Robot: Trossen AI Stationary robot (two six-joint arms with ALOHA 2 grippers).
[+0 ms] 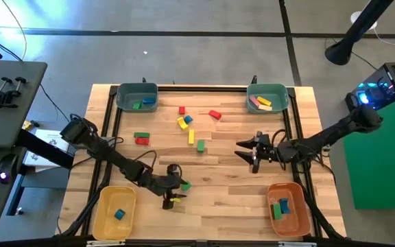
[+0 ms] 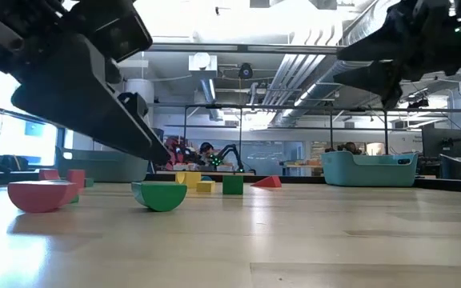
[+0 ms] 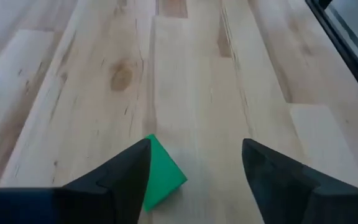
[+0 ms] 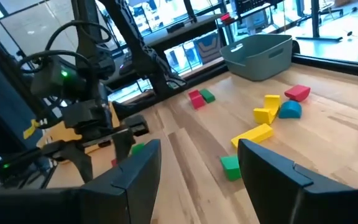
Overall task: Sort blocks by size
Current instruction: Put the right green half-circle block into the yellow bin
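My left gripper point(image 1: 178, 192) point(image 3: 194, 149) is open, low over the table's near middle. A small green block point(image 3: 161, 172) point(image 1: 185, 186) lies on the wood between its fingers, close against one finger point(image 3: 126, 168). My right gripper point(image 1: 241, 150) point(image 4: 197, 146) is open and empty, above the table right of centre. Loose blocks lie toward the far middle: a green and a red one point(image 1: 141, 138), a red one point(image 1: 182, 110), yellow and blue ones point(image 1: 184, 121), a yellow bar point(image 1: 190, 136), a green cube point(image 1: 200, 145) and a red wedge point(image 1: 214, 114). My left gripper has the green block's side point(image 3: 151, 163) right beside the inner face of one finger, which hides that edge; I cannot tell whether they touch. The block rests flat on the table. The other finger stands well apart from it.
Teal bins stand at the far left point(image 1: 126, 89) and far right point(image 1: 278, 89), a yellow bin point(image 1: 103, 213) at the near left, an orange bin point(image 1: 297, 195) at the near right, each holding a block or more. A black frame borders the table. Bare wood lies between the grippers.
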